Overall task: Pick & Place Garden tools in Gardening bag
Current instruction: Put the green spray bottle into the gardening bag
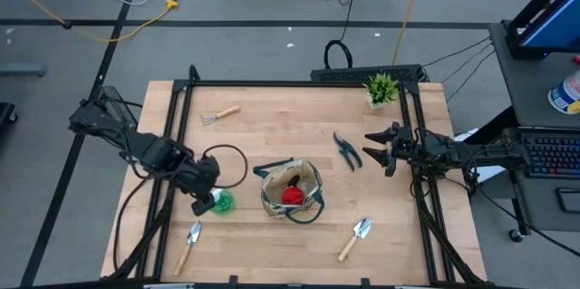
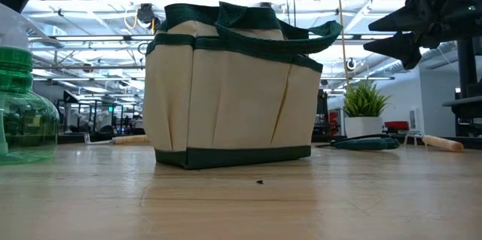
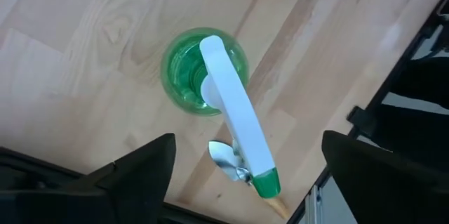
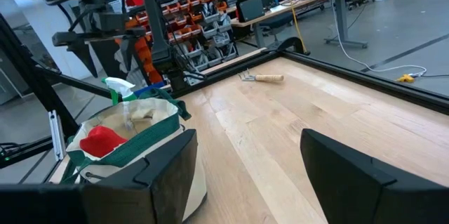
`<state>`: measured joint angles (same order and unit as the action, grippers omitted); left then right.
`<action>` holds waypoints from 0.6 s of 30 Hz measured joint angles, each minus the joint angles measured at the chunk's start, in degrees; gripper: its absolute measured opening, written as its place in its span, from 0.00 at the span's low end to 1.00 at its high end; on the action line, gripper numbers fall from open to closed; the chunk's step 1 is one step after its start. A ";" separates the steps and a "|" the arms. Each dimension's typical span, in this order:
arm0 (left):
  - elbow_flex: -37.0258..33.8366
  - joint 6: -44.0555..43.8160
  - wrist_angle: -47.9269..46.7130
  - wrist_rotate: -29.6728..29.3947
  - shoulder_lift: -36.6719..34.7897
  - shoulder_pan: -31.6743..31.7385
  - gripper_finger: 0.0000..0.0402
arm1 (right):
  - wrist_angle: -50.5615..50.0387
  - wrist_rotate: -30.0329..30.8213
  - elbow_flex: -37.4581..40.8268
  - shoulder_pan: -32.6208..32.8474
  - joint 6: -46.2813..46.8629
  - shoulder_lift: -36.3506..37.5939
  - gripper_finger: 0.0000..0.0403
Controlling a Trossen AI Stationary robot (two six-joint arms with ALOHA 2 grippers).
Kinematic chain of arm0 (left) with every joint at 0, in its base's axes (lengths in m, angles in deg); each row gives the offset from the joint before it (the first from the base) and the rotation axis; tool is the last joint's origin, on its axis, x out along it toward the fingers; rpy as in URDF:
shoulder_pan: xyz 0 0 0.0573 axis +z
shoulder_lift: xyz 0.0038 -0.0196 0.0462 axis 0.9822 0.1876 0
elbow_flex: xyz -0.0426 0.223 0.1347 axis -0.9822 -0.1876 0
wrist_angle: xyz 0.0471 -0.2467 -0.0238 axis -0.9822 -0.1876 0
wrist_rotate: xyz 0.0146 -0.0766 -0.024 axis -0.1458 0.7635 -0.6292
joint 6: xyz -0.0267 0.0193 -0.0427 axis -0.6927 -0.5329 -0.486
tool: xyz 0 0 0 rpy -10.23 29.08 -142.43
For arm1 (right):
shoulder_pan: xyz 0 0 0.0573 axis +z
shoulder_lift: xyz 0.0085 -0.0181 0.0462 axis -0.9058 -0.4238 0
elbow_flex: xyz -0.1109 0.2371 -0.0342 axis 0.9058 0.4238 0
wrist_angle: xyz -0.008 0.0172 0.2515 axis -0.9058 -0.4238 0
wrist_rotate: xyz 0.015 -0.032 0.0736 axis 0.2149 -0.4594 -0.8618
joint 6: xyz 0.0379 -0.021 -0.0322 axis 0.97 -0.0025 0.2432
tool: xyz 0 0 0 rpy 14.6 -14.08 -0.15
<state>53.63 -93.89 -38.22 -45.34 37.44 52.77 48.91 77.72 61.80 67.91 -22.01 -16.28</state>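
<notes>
Fingers of left gripper (image 3: 245, 161) are standing wide apart over spray bottle (image 3: 210, 76), holding nothing; right gripper (image 1: 379, 149) is part open, also empty; two trowels (image 1: 355, 237) are lying on surface (image 1: 272, 126).

L claw (image 1: 210, 200) open; R claw (image 1: 375, 149) part open.

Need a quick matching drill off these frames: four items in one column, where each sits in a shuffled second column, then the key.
Things:
1. red glove
2. green spray bottle
3. mini rake
4. pruning shears

Places:
A. on the wood between the gardening bag and the right gripper
B. inside the gardening bag
C. upright on the table directly under the open left gripper
D. lying near the table's far edge, on the left arm's side

Pairs: 1-B, 2-C, 3-D, 4-A
</notes>
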 joint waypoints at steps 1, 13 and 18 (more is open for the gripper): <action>0.00 0.07 -0.02 -0.01 0.25 0.00 0.92 | 0.00 0.01 0.00 0.00 0.00 0.00 0.62; -0.02 0.79 -0.08 -2.55 0.66 -0.04 0.95 | 0.00 -0.02 -0.04 0.00 -0.01 -0.02 0.62; -0.02 0.12 -0.08 -2.59 0.66 -0.04 0.96 | 0.00 -0.01 -0.04 0.00 0.00 -0.02 0.62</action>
<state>53.61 -93.77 -38.29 -47.93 38.10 52.73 48.91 77.70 61.76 67.91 -22.01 -16.30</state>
